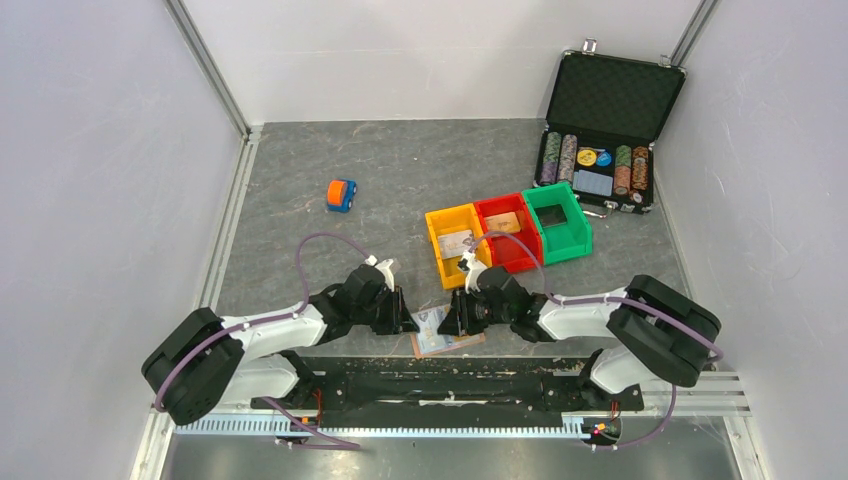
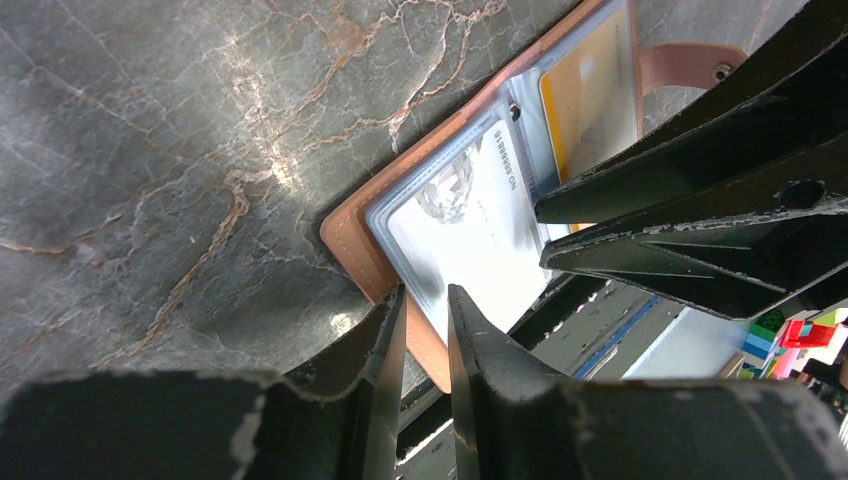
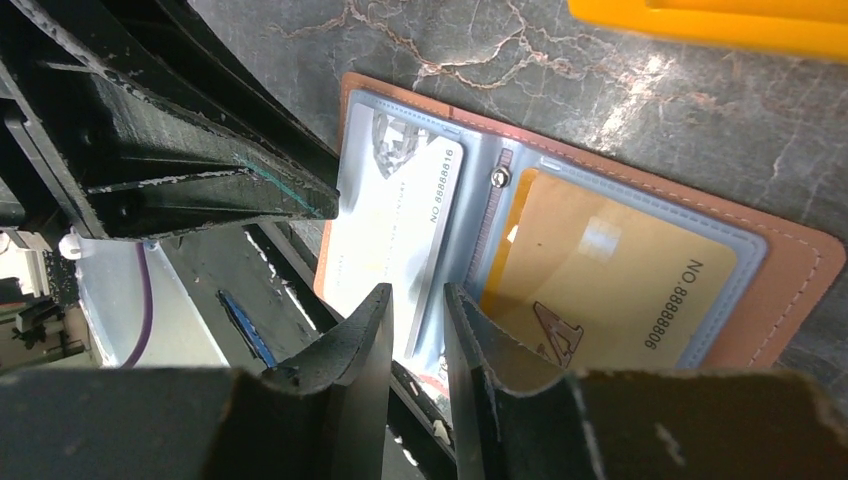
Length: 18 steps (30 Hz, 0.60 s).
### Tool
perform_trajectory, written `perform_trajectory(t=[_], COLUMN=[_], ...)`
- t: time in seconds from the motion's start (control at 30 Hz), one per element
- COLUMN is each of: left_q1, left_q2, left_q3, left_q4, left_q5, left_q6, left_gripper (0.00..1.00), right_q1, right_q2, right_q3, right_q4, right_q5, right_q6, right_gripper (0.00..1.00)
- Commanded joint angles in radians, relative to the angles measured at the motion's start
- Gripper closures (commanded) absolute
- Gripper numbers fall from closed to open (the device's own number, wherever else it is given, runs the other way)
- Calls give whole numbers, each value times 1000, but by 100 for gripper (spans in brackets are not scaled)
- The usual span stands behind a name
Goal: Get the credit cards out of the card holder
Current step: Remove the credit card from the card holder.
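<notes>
White card (image 3: 395, 220) and yellow card (image 3: 600, 270) still pocketed in the card holder (image 3: 790, 290). Both my jaws near-closed; can't tell if pinching.

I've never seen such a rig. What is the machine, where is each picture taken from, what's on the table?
Two robot arms stand side by side, each with a two-finger gripper. The wide picture looks down from above and behind; the others come from wrist cameras. On the grey marbled table lie an open reddish-brown leather-like card holder, a yellow bin, a red bin, a green bin, an orange-and-blue toy car and a black case of poker chips. Its clear pockets show a white card and a yellow-orange card. The left gripper and right gripper sit nearly closed over it; whether they pinch it is unclear.
</notes>
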Motion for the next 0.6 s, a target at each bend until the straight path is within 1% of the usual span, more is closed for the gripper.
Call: perform_trajectory(t=[0.0, 0.17, 0.4, 0.5, 0.57], left_q1=[-1, -1, -1, -1, -1], left_q2=[3, 7, 11, 18, 21], left_q3=[-23, -31, -39, -40, -40], left_q4=[-3, 12, 24, 29, 32], left_q5=[-15, -7, -3, -2, -1], left_q6=[-18, -26, -32, -32, -32], left_gripper=[71, 71, 71, 71, 71], right_q1=[8, 8, 8, 8, 6], right_q2=[23, 40, 41, 38, 36], right_q3=[-11, -26, -39, -55, -67], right_q4=[84, 123, 133, 178, 209], right_q5=[-29, -33, -15, -19, -18], right_q6=[29, 52, 83, 102, 115], right_gripper=[72, 73, 75, 81, 90])
